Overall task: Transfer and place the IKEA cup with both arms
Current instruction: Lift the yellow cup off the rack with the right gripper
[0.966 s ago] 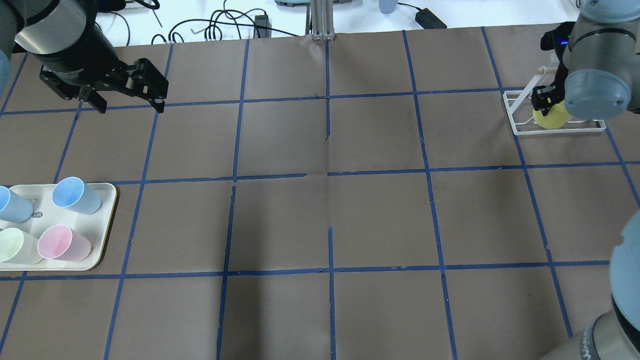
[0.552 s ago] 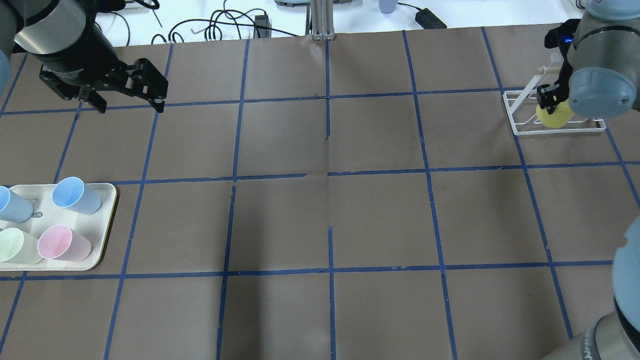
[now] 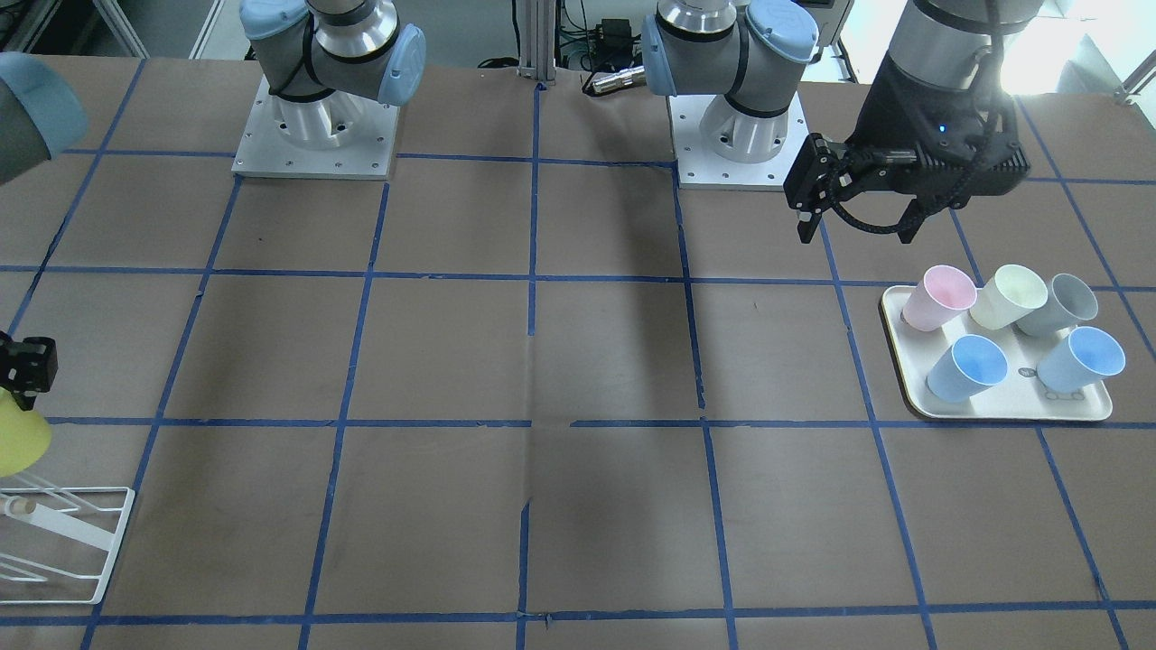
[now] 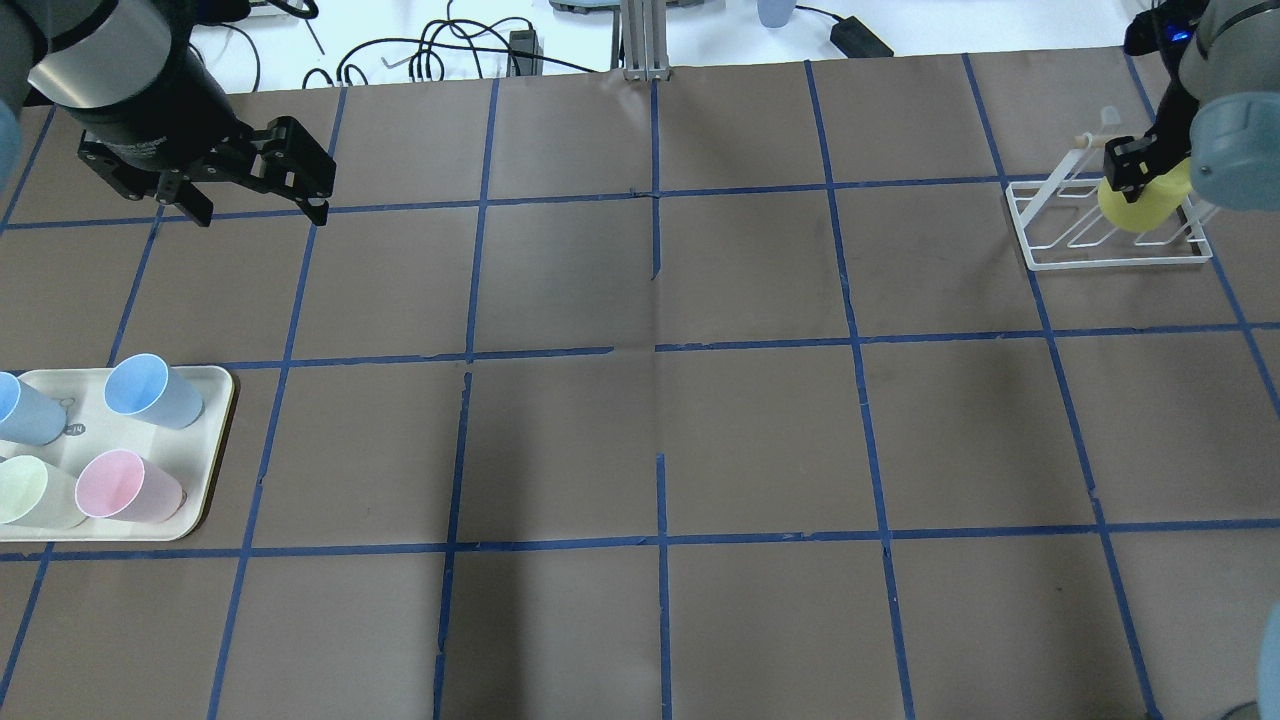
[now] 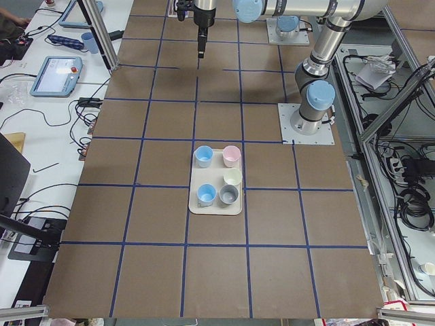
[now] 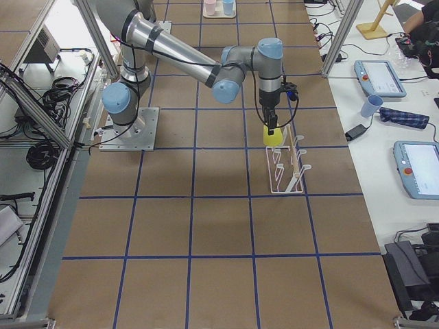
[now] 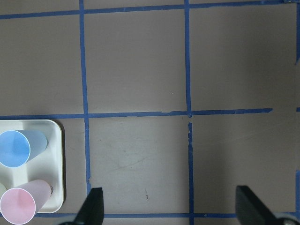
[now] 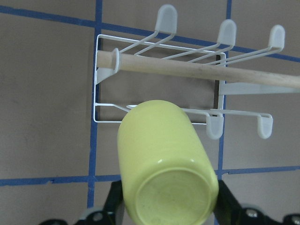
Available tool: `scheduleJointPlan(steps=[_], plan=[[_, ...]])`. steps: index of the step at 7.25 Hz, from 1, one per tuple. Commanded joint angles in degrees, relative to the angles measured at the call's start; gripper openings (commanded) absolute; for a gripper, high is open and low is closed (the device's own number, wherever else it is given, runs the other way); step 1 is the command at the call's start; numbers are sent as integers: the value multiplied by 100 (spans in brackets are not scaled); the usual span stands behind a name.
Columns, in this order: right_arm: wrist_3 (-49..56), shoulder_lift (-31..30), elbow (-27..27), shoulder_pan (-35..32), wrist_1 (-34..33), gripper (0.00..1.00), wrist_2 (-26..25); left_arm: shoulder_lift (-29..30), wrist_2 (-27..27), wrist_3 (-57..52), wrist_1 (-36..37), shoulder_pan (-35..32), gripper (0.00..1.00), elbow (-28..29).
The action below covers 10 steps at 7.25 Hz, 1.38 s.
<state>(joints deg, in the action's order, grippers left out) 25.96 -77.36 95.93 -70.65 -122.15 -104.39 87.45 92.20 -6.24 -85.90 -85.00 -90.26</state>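
Note:
The yellow IKEA cup (image 4: pixel 1150 203) hangs mouth down in my right gripper (image 4: pixel 1140 180), just above the white wire rack (image 4: pixel 1060 262) at the far right of the table. In the right wrist view the cup's base (image 8: pixel 166 197) faces the camera, and the black fingers (image 8: pixel 114 206) press on both its sides. It also shows in the front view (image 3: pixel 16 438) and the exterior right view (image 6: pixel 272 136). My left gripper (image 4: pixel 262 212) hovers open and empty over the far left of the table, also seen in the front view (image 3: pixel 854 236).
A cream tray (image 4: pixel 218 400) at the left edge holds several pastel cups: light blue (image 4: pixel 150 390), pink (image 4: pixel 125 485), pale cream (image 3: pixel 1010 296) and grey (image 3: pixel 1058 305). The rack has a wooden bar (image 8: pixel 197 70) and wire prongs under the cup. Cables lie beyond the far edge.
My right gripper has lifted the yellow cup off the rack prongs, moving up and toward the table's far right. The left arm has not moved.

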Motion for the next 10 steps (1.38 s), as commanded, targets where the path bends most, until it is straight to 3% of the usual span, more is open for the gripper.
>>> scheduleJointPlan(steps=[1,4,6,8,10], plan=[[6,-514,-4,-10,540,46,24,0,0,0,-6,9,100,0],[243,-868,-311,8,1602,48,1654,-17,-560,8,-128,175,100,0],[173,-868,-312,17,1913,47,2761,-148,-1516,-61,-864,753,100,0],[68,-859,-259,17,2632,47,3921,-202,-2719,-471,-1803,1561,100,-35],[-178,-833,-233,17,3237,47,4800,-246,-3790,-958,-2019,1837,100,-411]])
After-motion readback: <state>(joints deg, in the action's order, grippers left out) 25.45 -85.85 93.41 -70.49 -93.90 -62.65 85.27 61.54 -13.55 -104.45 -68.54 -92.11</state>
